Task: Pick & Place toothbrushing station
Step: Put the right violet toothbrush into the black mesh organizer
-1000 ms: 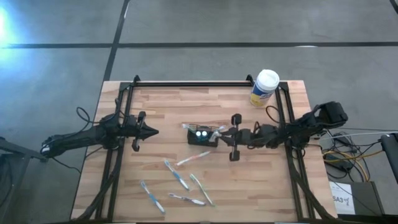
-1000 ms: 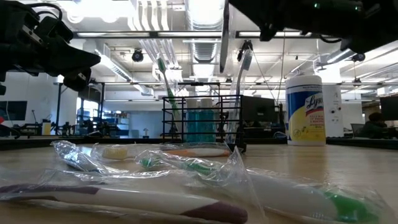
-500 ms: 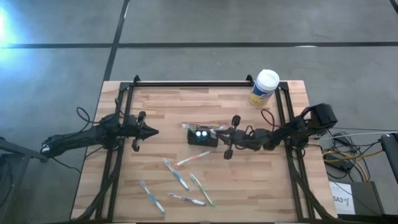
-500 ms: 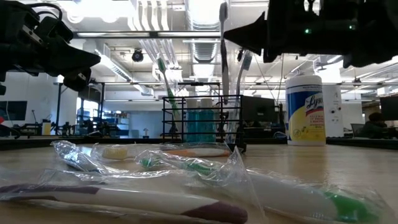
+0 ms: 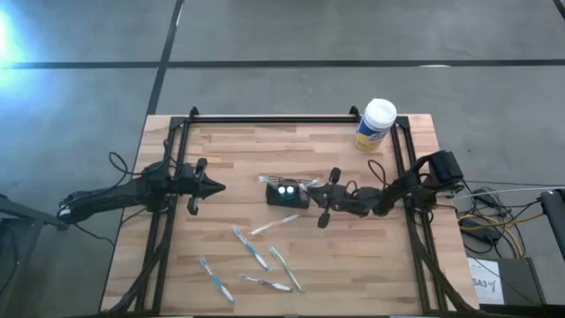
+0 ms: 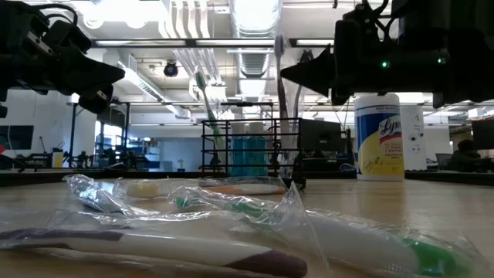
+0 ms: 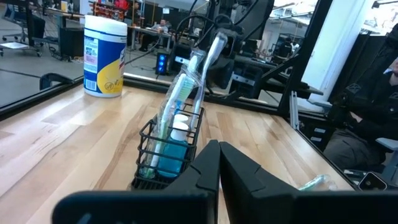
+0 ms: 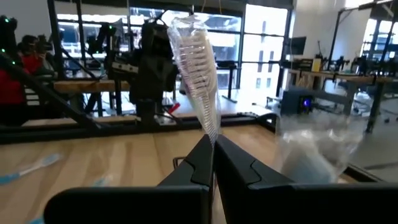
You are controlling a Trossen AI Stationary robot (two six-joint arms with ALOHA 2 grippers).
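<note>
On the counter (image 5: 353, 252), a canister (image 5: 376, 124) is stood at the far right edge. The holder (image 5: 288, 194) is set at the centre, brushes upright inside. The right gripper (image 5: 321, 196), just beside it, is clamped on a wrapped brush (image 8: 196, 74), probably for insertion. The left gripper (image 5: 214, 186) is parked apart, jaws closed and empty. Loose brushes (image 5: 252, 247) are left nearer the front.

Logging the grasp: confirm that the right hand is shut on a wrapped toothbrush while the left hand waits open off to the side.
Wrong about the left hand: the left wrist view shows it shut. The rest holds: the right hand is shut on a wrapped toothbrush, and the left hand waits off to the side.
</note>
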